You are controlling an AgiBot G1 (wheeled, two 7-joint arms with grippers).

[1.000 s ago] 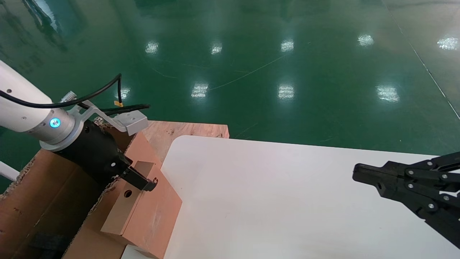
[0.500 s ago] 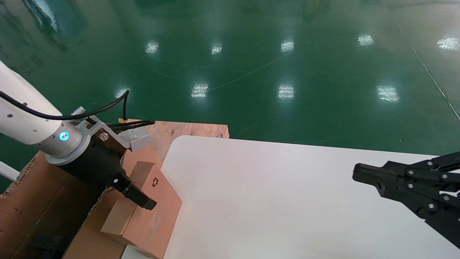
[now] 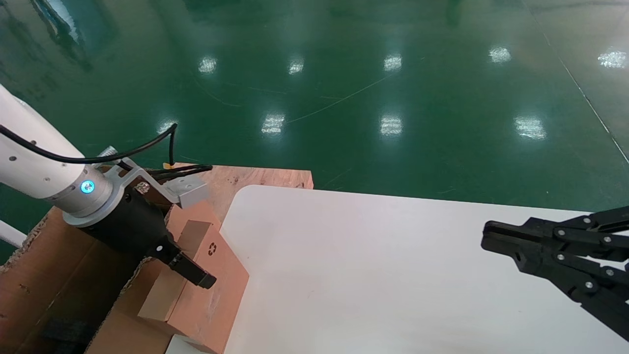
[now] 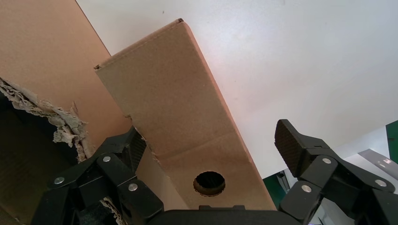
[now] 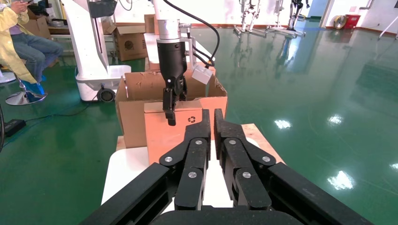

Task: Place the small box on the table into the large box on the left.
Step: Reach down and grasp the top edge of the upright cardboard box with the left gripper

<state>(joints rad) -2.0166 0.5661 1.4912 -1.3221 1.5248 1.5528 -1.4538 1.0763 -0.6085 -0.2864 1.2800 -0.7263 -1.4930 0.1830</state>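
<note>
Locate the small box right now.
In the head view the small box sits at the far left, just outside the large box's torn rim beside the table's left edge. The open left gripper straddles it.

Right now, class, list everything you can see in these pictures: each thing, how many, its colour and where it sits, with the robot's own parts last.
Small box: one, pinkish-brown, standing at the table's left edge against the large box.
Large box: one, brown, torn edges, left of the table.
Table: one, white, centre and right.
Wooden board: one, reddish, behind the table's far left corner.
Floor: green, glossy, beyond.
Left gripper: black, fingers open astride the small box.
Right gripper: black, shut, over the table's right side.
</note>
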